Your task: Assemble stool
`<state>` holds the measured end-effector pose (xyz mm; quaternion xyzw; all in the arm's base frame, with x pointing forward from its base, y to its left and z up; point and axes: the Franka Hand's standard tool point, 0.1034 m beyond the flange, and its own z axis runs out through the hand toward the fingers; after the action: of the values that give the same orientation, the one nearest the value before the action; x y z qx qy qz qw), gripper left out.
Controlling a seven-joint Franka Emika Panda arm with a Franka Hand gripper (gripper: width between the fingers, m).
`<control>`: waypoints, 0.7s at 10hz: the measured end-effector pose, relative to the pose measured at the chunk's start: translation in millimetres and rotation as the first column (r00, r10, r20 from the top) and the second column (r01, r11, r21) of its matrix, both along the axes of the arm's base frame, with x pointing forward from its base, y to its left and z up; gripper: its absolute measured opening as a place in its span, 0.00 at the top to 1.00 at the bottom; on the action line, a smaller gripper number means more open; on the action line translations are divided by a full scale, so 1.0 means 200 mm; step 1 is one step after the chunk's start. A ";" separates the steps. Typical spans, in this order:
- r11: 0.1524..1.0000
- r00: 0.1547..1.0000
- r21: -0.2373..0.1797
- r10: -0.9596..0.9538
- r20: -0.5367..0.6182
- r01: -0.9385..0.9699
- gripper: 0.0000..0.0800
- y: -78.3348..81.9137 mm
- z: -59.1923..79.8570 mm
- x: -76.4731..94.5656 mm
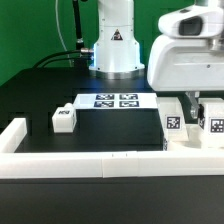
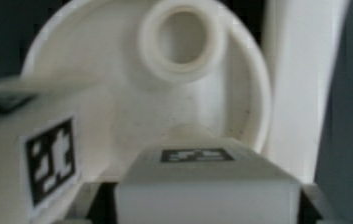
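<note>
The round white seat (image 2: pixel 137 90) fills the wrist view, with an open socket (image 2: pixel 185 40) facing the camera. My gripper (image 2: pixel 199 205) is shut on a white blocky leg (image 2: pixel 199 165) with a tag on its end, standing in the seat. A second tagged white part (image 2: pixel 48 155) stands close beside it. In the exterior view my gripper (image 1: pixel 190 108) hangs over the white tagged parts (image 1: pixel 172 123) at the exterior view's right. The held leg shows there. Another loose leg (image 1: pixel 63 118) lies at the exterior view's left.
The marker board (image 1: pixel 115 101) lies in front of the robot base (image 1: pixel 113 50). The long white border rail (image 1: pixel 90 162) runs along the front and up the exterior view's left side. It also shows in the wrist view (image 2: pixel 310 80), right beside the seat.
</note>
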<state>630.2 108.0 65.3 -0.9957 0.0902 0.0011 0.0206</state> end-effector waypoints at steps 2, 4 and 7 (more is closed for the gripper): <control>0.977 0.980 0.088 -0.197 0.000 0.196 0.58 -0.02 0.00 0.00; 0.945 0.949 0.085 -0.316 -0.015 0.316 0.58 0.00 0.00 0.00; 0.864 0.868 0.083 -0.495 -0.041 0.496 0.58 0.01 0.01 0.00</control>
<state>630.1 109.5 66.4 -0.9372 0.3427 0.0089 0.0646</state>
